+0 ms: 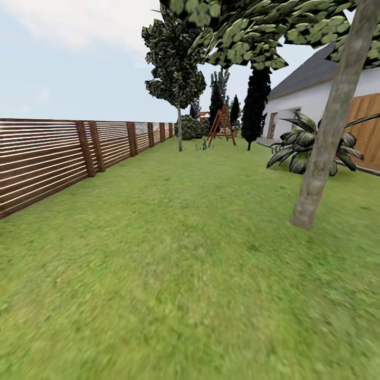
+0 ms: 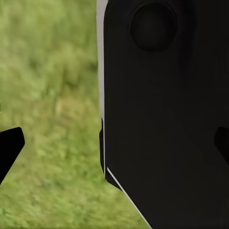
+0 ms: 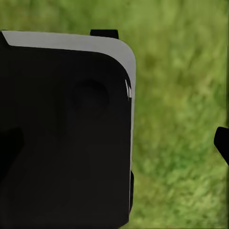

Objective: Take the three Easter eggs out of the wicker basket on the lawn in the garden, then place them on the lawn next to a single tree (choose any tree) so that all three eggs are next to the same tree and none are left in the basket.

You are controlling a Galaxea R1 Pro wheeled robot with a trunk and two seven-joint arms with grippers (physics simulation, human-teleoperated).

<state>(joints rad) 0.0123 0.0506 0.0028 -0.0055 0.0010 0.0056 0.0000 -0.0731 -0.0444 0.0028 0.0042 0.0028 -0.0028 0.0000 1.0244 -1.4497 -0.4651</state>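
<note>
On the way across the garden, no eggs or basket in sight.
A slatted fence (image 1: 47, 158) ran along the left; the lawn (image 1: 174, 264) spread ahead; a leaning tree (image 1: 330, 126) stood right. Both wrist views showed fingertips (image 2: 9, 145) far apart over grass, jaws spread, beside dark robot body (image 3: 62, 138).

Flat, even daylight under a pale hazy sky (image 1: 63, 58); no cast shadows on the lawn (image 1: 174, 253), even at the foot of the tree (image 1: 327, 137). Near grass smears into soft blur, the far end sharper. In both wrist views the grass is out of focus and the robot's black body (image 2: 167, 119) shows almost no detail
</note>
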